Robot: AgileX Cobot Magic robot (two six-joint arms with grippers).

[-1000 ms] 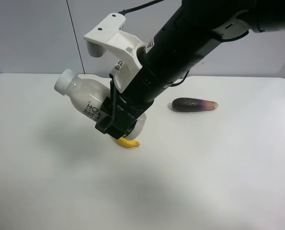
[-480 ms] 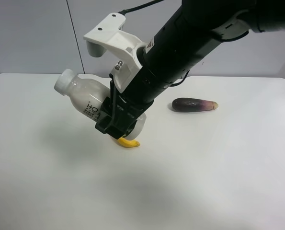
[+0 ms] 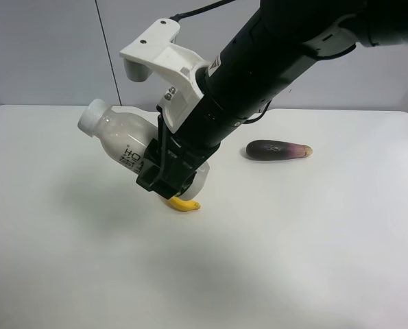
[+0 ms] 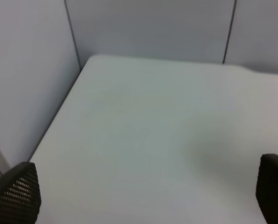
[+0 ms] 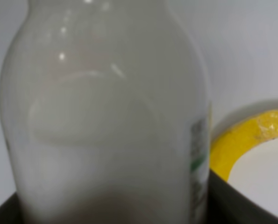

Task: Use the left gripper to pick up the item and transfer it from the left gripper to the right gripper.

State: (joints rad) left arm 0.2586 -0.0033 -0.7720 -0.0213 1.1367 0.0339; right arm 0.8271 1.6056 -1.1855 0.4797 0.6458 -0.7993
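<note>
Tabletop white beneath the bottle, grey panelled wall behind.

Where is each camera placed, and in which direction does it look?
Exterior high: mounted above, looking down at the table, eggplant and right arm, its jaws gripping the bottle.
Right wrist: on that arm, facing the bottle closely; dark jaws show.
Left wrist: faces the table and wall; open jaws' tips show.
Shared: bottle, yellow piece in the first two.

The bottle carried dark print that began "HO"; the remaining characters could not be made out. In the right wrist view its label was too blurred to read.
</note>
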